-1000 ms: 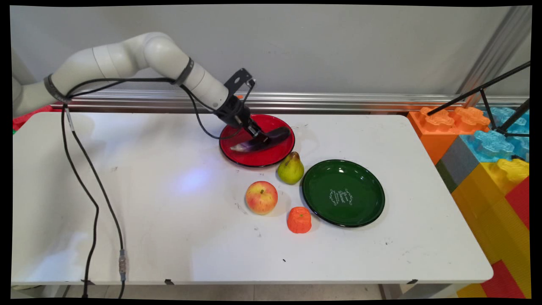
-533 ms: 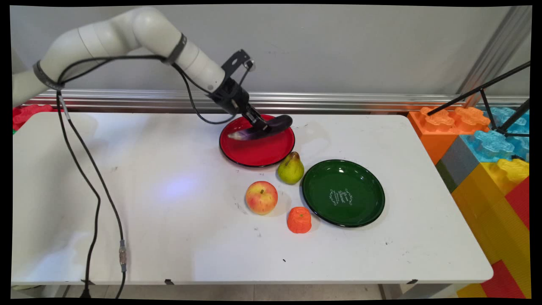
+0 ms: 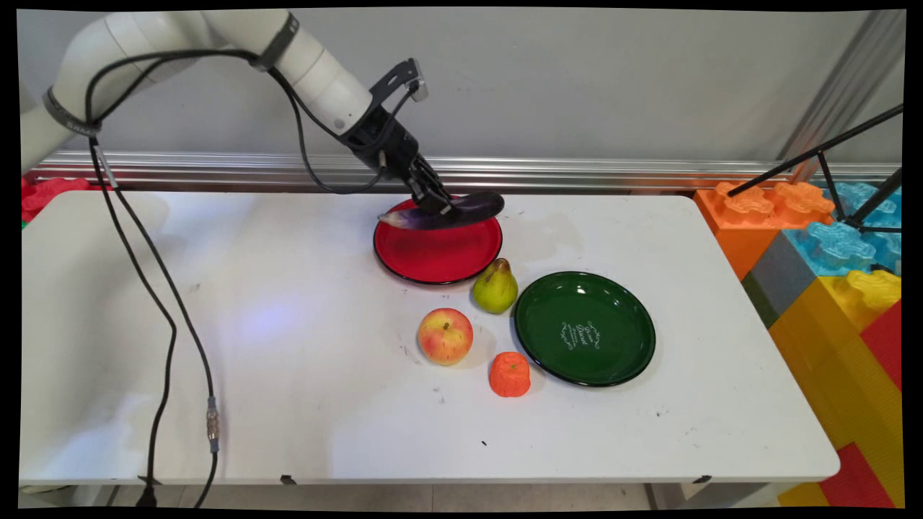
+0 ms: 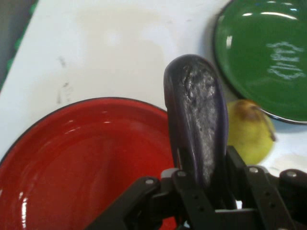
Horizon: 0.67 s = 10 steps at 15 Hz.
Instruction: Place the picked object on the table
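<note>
My gripper (image 3: pixel 441 207) is shut on a dark purple eggplant (image 3: pixel 461 210), holding it level in the air above the far rim of the red plate (image 3: pixel 433 256). In the hand view the eggplant (image 4: pixel 196 115) sticks out from between the fingers (image 4: pixel 235 165), over the red plate (image 4: pixel 81 167). A green-yellow pear (image 3: pixel 495 287) stands just off the plate's near right rim, and it shows beside the eggplant as the pear (image 4: pixel 249 132) in the hand view.
A green plate (image 3: pixel 585 328) with white lettering lies to the right of the pear. A red-yellow apple (image 3: pixel 445 336) and a small orange fruit (image 3: pixel 509 374) sit nearer the front. Large coloured blocks (image 3: pixel 829 245) stand off the table's right end.
The gripper has risen with the eggplant, which lay on the red plate a second ago and now hangs above its far rim. The arm's upper links swung upward.
</note>
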### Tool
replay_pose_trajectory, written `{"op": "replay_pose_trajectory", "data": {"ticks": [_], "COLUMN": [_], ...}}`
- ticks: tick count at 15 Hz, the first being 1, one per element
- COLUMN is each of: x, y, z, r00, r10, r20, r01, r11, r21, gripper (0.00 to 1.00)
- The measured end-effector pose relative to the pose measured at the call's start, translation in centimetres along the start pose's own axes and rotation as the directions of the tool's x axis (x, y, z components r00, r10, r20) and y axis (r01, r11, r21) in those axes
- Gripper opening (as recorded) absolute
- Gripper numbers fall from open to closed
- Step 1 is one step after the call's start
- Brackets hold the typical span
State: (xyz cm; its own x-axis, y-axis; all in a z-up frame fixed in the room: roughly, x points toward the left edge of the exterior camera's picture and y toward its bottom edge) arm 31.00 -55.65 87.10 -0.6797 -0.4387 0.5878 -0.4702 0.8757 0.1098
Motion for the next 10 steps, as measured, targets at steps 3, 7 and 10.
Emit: {"op": "replay_pose_trajectory", "data": {"ticks": [3, 7, 10], "x": [0.3, 0.3, 0.2], "y": [1.2, 3.5, 5.8], "z": [-1.0, -1.8, -2.1], "r00": [0.999, 0.996, 0.993], "r10": [0.038, 0.085, 0.117], "r20": [0.007, 0.018, 0.023], "r01": [-0.038, -0.083, -0.113], "r11": [0.999, 0.992, 0.985], "r21": [-0.036, -0.091, -0.133], "gripper": [0.0, 0.0, 0.0]}}
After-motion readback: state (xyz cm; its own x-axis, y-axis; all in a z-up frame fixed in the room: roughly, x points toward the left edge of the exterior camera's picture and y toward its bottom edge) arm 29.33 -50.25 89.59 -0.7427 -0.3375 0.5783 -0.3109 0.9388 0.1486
